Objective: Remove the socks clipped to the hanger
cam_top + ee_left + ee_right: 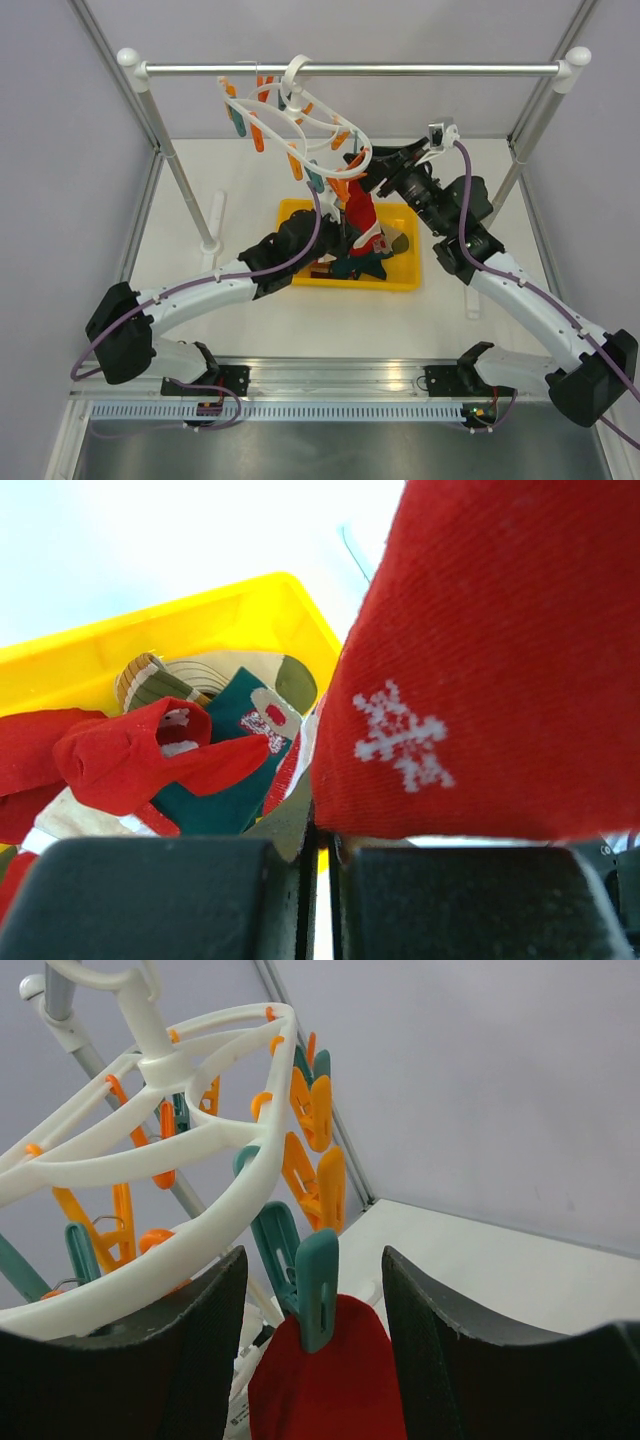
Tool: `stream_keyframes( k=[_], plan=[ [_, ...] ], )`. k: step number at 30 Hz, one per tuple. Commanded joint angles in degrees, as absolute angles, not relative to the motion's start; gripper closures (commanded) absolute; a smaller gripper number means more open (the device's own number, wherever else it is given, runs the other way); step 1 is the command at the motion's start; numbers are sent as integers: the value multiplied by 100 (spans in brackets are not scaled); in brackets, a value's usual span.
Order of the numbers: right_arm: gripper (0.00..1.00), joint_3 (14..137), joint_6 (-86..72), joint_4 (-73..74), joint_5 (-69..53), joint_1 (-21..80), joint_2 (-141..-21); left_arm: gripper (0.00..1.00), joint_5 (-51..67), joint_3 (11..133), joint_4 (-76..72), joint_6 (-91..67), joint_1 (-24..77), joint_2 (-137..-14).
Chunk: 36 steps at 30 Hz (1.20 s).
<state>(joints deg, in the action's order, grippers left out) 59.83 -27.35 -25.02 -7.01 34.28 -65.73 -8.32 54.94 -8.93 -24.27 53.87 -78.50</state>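
The white hanger (300, 115) hangs by its hook from the rail, with orange and teal pegs dangling; its ring also shows in the right wrist view (170, 1260). One red sock (360, 215) hangs from a teal peg (312, 1285), over the yellow bin. My right gripper (378, 172) (315, 1260) is open, one finger on each side of that peg and the sock's top (330, 1380). My left gripper (345, 243) (322, 840) is shut on the lower edge of the red sock (470, 680), which bears a white snowflake.
The yellow bin (405, 278) (200, 620) below holds several loose socks: red (130, 760), dark teal (230, 780) and striped beige (160, 680). The metal rail (400, 69) with white end knobs spans the back on slanted uprights (180, 170).
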Motion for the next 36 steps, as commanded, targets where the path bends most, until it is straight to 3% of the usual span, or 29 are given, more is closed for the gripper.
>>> stream_keyframes(
  k=[1, 17, 29, 32, 36],
  plan=[
    [39, 6249, -2356, -2461, -150, 3656, -6609, 98, -1037, 5783, -853, -2355, 5449, -7928],
    [38, 5959, -2118, -2830, 1529, 4043, -6469, 98, -1336, 5941, -738, -2487, 5537, -8086],
    [48, 5827, -2144, -3349, 1696, 4096, -6556, 98, -1380, 6012, -738, -2505, 5563, -8183],
    [51, 5871, -2153, -3358, 1679, 4096, -6609, 98, -1389, 6012, -747, -2505, 5563, -8191],
    [70, 5889, -2188, -3384, 1644, 4087, -6627, 98, -1397, 6012, -765, -2505, 5563, -8200]
  ],
)
